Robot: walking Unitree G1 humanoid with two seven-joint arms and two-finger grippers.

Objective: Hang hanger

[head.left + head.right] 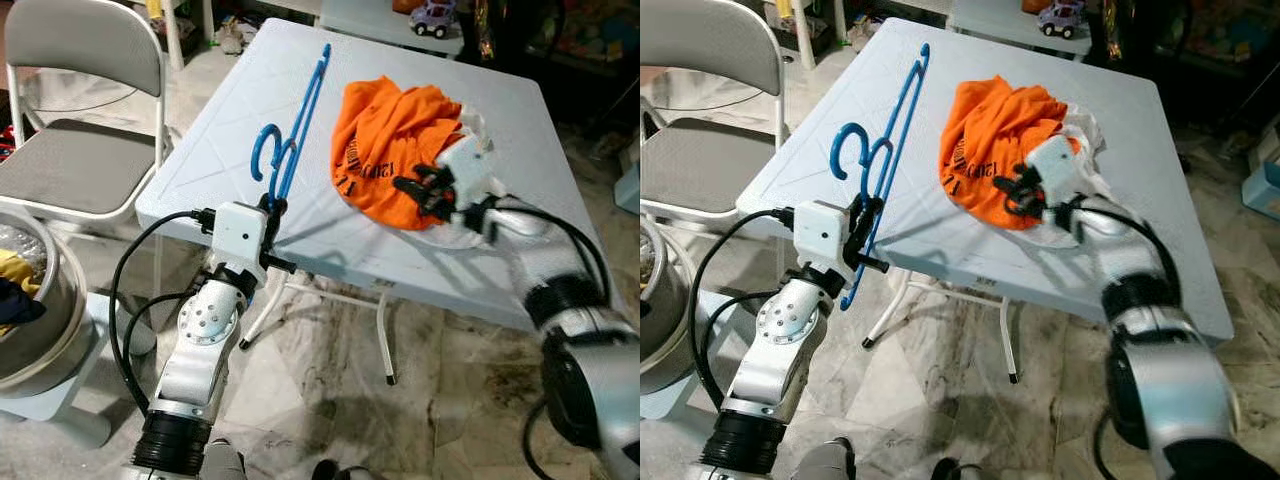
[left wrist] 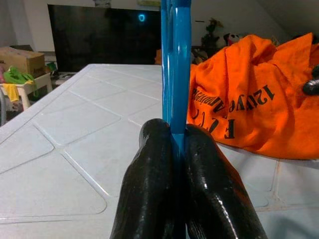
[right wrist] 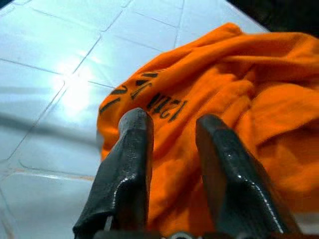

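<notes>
Blue plastic sits pinched between the two black fingers (image 2: 199,189) of my left gripper (image 1: 268,208): the hanger (image 1: 295,130), gripped by the base of its hook near the table's near edge. It slants up and away from my hold toward one o'clock, its hook curling at about eleven o'clock of the gripper, its far tip over the table (image 1: 230,110). In the left wrist view the bar rises straight up out of the closed fingers.

My right gripper (image 1: 418,190) hovers at the near edge of the orange shirt (image 1: 385,140), which lies crumpled on the table at about three o'clock from the hanger. Its fingers (image 3: 130,164) stand a narrow gap apart with nothing between them, orange cloth with black lettering just beyond the tips; I cannot tell whether they touch it. Some white cloth (image 1: 470,122) peeks out at the shirt's far right side.

Off the table's left side, at nine o'clock, stands a grey folding chair (image 1: 85,150), and below it a round metal tub (image 1: 40,300) with clothes inside. At twelve o'clock, on a second table, is a toy car (image 1: 434,17)
</notes>
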